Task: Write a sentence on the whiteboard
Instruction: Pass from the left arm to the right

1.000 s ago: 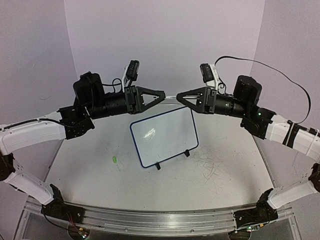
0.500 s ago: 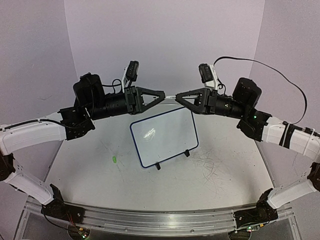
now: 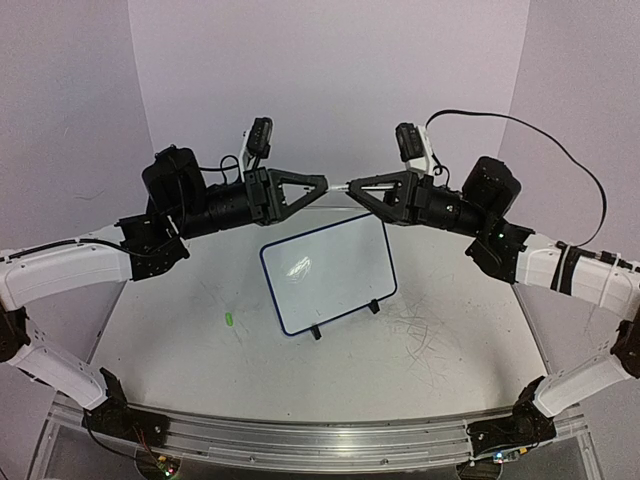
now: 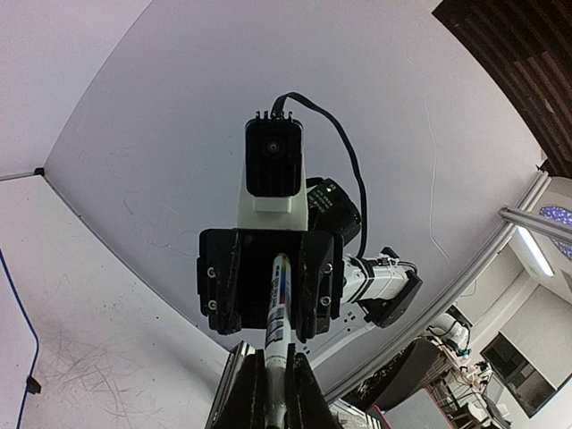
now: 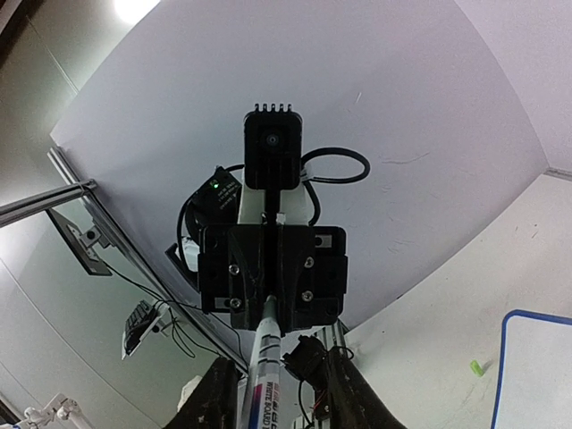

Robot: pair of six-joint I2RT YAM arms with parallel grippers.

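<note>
The whiteboard stands tilted on its two black feet at mid-table. Its face is blank apart from a glare patch; no sentence shows on it. A white whiteboard marker hangs level in the air above the board, between the two grippers, which face each other. My left gripper is shut on one end of the marker. My right gripper is open. Its fingers stand wide apart on either side of the marker body without pressing it. The board's blue-edged corner shows in the right wrist view.
A small green piece, perhaps the marker's cap, lies on the table left of the board and shows in the right wrist view. Old scribble marks cover the table right of the board. Purple walls enclose the back and sides.
</note>
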